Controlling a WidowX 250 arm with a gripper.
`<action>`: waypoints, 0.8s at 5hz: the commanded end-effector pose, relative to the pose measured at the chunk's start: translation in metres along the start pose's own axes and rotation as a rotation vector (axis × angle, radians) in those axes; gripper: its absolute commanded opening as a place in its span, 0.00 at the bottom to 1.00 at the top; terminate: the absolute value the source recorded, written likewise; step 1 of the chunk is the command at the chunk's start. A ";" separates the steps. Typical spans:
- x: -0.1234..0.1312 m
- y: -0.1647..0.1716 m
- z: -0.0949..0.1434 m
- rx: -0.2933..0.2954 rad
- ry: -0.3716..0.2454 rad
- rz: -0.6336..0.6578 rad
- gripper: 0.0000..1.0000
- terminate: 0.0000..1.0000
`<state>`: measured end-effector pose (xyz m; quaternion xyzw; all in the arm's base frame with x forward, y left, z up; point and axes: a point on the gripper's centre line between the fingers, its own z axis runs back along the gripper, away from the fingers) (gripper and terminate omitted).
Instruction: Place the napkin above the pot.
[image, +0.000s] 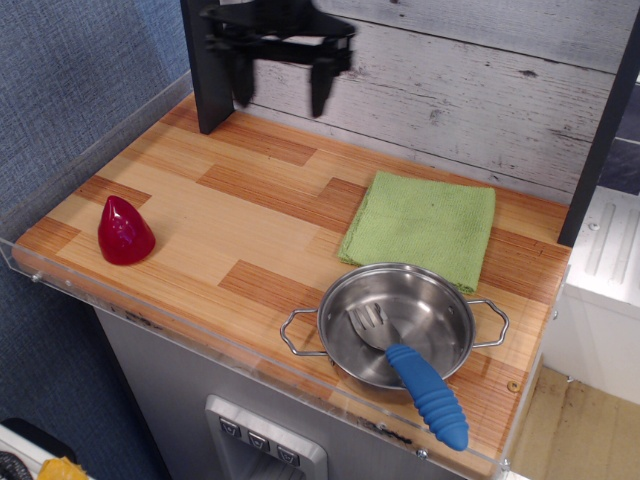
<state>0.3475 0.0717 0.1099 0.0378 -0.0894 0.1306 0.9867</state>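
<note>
Napkin (421, 228) lies flat, touching pot (396, 322) (far side); gripper (281, 88) hangs empty, fingers spread.

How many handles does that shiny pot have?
2. One wire loop handle sticks out on the left side of the pot, the other on its right. The blue fork inside has its own grip.

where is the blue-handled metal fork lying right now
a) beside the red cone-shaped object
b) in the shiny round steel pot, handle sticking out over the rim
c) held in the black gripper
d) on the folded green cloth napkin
b: the blue-handled metal fork has its tines inside the shiny round steel pot, and its blue handle reaches over the front rim; the open black gripper holds nothing.
</note>
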 end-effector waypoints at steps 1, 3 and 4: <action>0.025 0.047 0.001 0.048 -0.083 0.038 1.00 0.00; 0.025 0.047 0.001 0.048 -0.083 0.038 1.00 0.00; 0.025 0.047 0.001 0.048 -0.083 0.038 1.00 1.00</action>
